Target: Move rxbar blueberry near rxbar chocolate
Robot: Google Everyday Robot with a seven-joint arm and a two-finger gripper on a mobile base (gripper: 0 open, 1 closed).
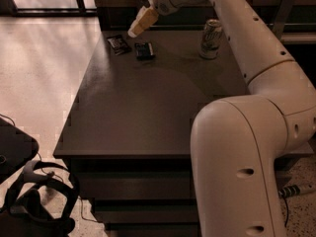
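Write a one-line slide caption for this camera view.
Gripper hovers near the blue snack bar, which lies beside the black snack bar; a can stands apart.

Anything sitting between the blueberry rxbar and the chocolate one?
Nothing visible: only a bare strip of table separates rxbar blueberry from rxbar chocolate. The can stands far off to the side; the claw hovers above both bars.
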